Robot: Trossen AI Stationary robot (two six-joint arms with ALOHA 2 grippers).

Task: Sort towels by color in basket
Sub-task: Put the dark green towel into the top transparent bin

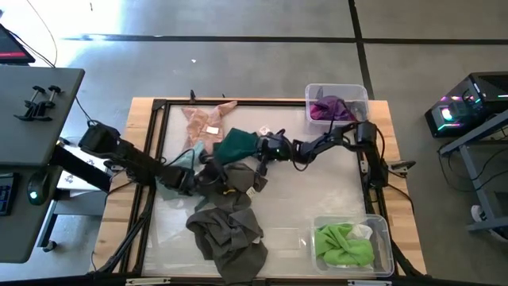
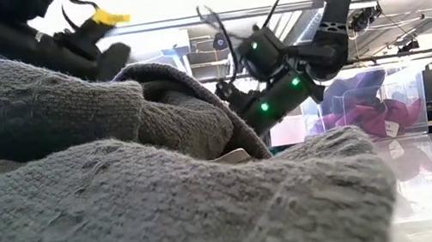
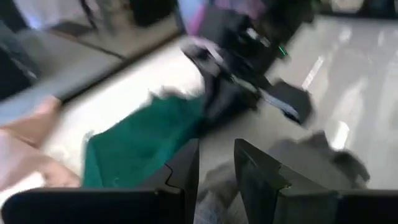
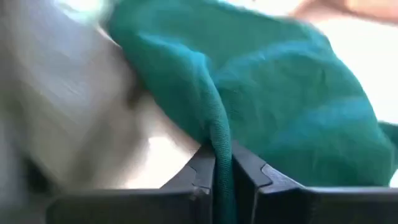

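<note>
From my seat, the dark green towel [image 1: 235, 145] sits mid-table, a plain deep teal-green in the right wrist view. Just left of it lies the peach-pink towel [image 1: 201, 122], with a pale mint cloth [image 1: 184, 161] below-left. Below the green one I see the dark grey towels [image 1: 228, 229], olive-grey and plain. Right of it, a clear bin [image 1: 356, 93] holds magenta cloth [image 1: 329, 109]; the lower clear bin [image 1: 384, 230] holds lime green cloth [image 1: 341, 244].

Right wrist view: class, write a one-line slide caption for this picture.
The right gripper pinches a fold of the dark green towel between its shut fingers.
</note>
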